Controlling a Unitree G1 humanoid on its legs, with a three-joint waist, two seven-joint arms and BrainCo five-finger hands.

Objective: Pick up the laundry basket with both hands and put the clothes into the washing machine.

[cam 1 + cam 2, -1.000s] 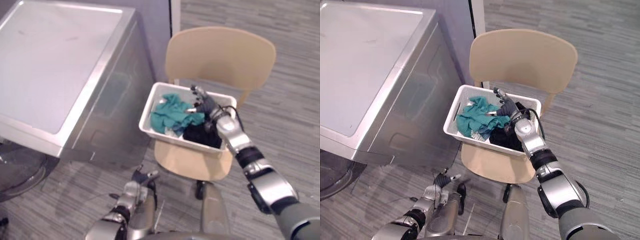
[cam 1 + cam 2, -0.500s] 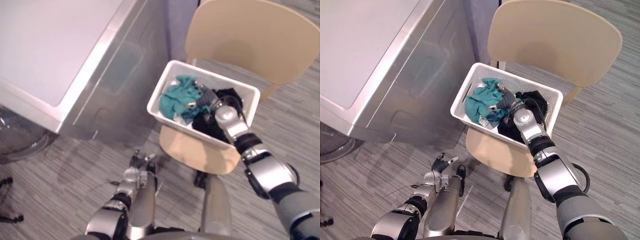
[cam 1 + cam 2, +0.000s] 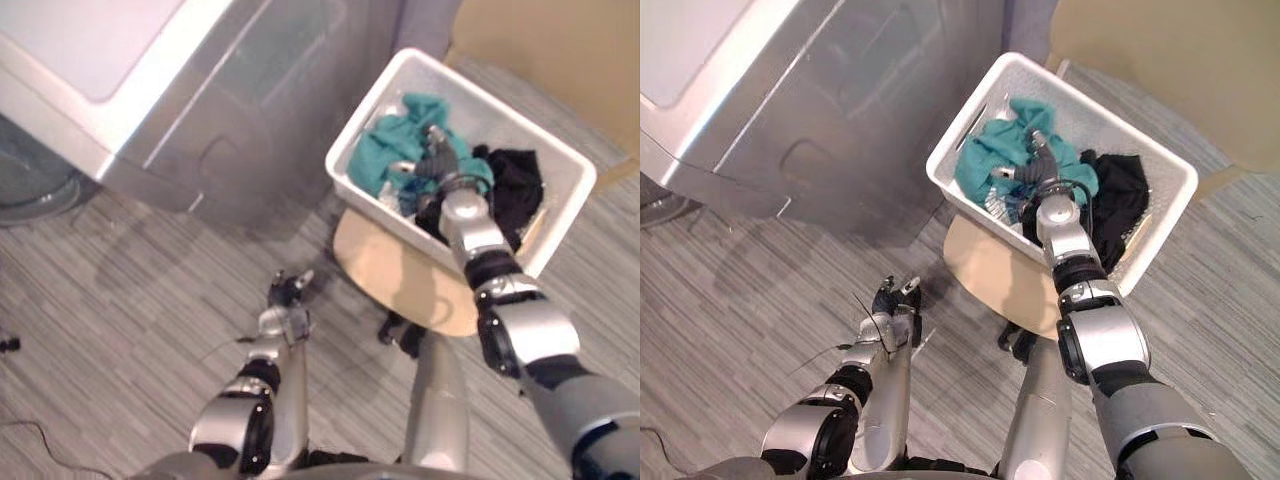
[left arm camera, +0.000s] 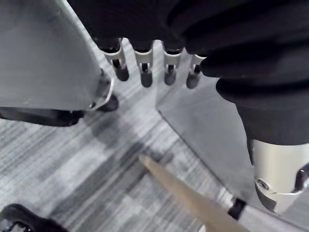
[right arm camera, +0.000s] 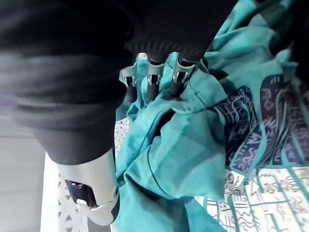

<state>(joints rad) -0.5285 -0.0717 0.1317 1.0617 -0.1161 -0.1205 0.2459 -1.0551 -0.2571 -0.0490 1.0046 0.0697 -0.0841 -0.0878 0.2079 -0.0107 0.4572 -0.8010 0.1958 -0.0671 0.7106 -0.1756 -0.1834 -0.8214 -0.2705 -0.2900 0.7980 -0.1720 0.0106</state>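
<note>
The white laundry basket (image 3: pixel 952 192) sits on the tan chair seat (image 3: pixel 390 275), with a teal garment (image 3: pixel 985 160) and a black garment (image 3: pixel 1120 195) inside. Since a second ago my right hand (image 3: pixel 1040 180) has sunk into the basket, its relaxed fingers (image 5: pixel 152 84) resting on the teal cloth and gripping nothing. My left hand (image 3: pixel 285 295) hangs slack and empty, well apart from the basket and nearer me, and the washing machine (image 3: pixel 230 100) stands just left of it.

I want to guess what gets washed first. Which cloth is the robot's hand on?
The teal one: the right hand rests its fingers on it. The black one lies beside it.
</note>
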